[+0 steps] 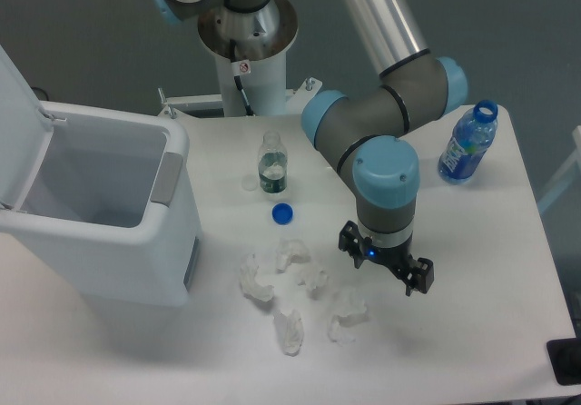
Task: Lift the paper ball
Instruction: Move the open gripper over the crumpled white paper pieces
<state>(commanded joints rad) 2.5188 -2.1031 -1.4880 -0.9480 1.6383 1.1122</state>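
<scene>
Several small crumpled white paper balls lie on the white table to the right of the bin: one [292,253] below the blue cap, one [254,278] at the left, one [315,281] in the middle, and one [348,316] at the right. A narrower, longer wad [290,330] lies nearest the front. My gripper [385,260] points down, just right of the cluster and above the table. Its two black fingers stand apart with nothing between them. The nearest balls are the middle one and the right one, both apart from the fingers.
A large white bin [136,223] with its lid open stands at the left. A small uncapped bottle [271,164] and a blue cap [282,212] sit behind the wads. A blue-labelled water bottle [467,146] stands at the back right. The arm's base [247,51] is at the back.
</scene>
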